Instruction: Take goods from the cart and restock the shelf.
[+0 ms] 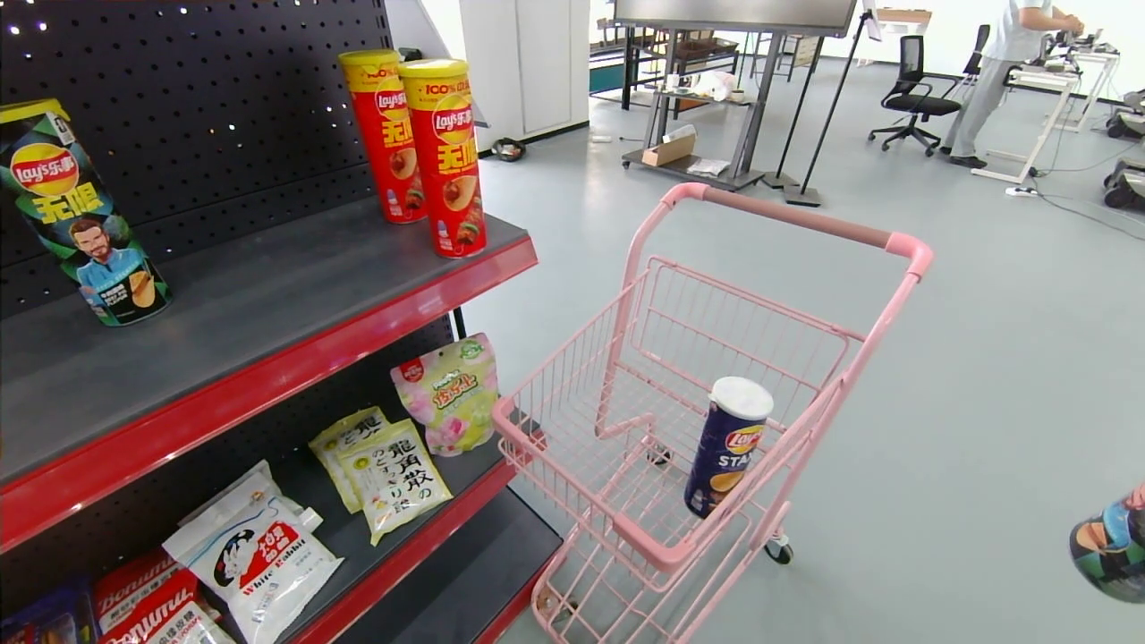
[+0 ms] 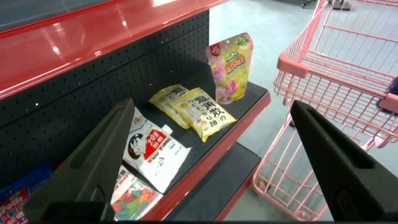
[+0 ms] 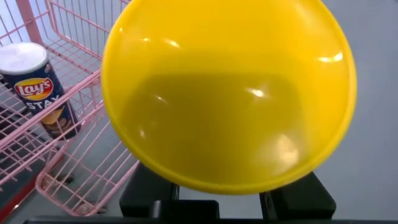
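Right gripper clamped yellow-lidded can; left gripper gaped, empty. You needed it upright, landed on shelf beside green can.

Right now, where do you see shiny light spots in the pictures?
Right wrist view: white glints dot the yellow lid of the held chip can. Left wrist view: pale streaks of glare run along the red shelf edge. Head view: tiny bright dots shine through the pegboard holes.

Passable gap on top shelf — between green can, red cans.
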### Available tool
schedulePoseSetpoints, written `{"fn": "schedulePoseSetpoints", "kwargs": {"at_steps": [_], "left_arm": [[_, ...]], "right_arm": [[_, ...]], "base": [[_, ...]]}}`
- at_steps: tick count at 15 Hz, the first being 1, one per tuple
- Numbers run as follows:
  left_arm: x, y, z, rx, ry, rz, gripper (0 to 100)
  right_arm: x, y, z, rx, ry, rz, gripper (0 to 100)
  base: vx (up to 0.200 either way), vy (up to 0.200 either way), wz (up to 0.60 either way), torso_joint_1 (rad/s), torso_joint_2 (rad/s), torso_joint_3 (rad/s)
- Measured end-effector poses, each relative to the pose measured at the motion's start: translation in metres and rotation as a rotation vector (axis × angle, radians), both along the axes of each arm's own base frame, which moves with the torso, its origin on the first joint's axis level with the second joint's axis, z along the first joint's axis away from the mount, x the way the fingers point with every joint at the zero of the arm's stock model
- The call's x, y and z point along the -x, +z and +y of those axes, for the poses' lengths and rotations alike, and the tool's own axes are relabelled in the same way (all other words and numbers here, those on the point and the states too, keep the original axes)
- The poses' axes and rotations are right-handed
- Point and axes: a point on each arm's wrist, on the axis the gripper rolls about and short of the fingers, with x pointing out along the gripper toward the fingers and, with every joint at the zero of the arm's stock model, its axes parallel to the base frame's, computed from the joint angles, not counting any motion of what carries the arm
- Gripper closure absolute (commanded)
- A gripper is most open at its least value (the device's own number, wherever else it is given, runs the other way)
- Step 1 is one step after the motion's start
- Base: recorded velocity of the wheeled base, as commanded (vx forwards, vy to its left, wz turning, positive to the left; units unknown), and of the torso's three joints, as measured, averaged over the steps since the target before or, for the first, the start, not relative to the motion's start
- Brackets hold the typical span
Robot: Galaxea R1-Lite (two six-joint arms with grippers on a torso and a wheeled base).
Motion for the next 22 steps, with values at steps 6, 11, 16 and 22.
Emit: {"fn": "schedulePoseSetpoints", "kwargs": {"at_steps": [6, 11, 16, 22], "left_arm": [[0.000, 0.000, 0.000, 0.002, 0.000, 0.000, 0], [0.000, 0.000, 0.000, 0.004, 0.001, 0.000, 0], [0.000, 0.000, 0.000, 0.004, 0.000, 0.000, 0], [0.000, 0.000, 0.000, 0.004, 0.001, 0.000, 0]], "right_arm": [[0.011, -0.010, 0.001, 0.070, 0.049, 0.007, 100], [0.030, -0.027, 0.003, 0.037, 0.076, 0.032, 100], [0.033, -0.026, 0.004, 0.032, 0.116, 0.009, 100], [0.032, -0.026, 0.004, 0.034, 0.115, 0.015, 100]], "base": [[0.000, 0.000, 0.00, 0.100, -0.27, -0.174], [0.000, 0.000, 0.00, 0.218, -0.55, -0.338], [0.000, 0.000, 0.00, 0.165, -0.40, -0.239], [0.000, 0.000, 0.00, 0.156, -0.36, -0.207]]}}
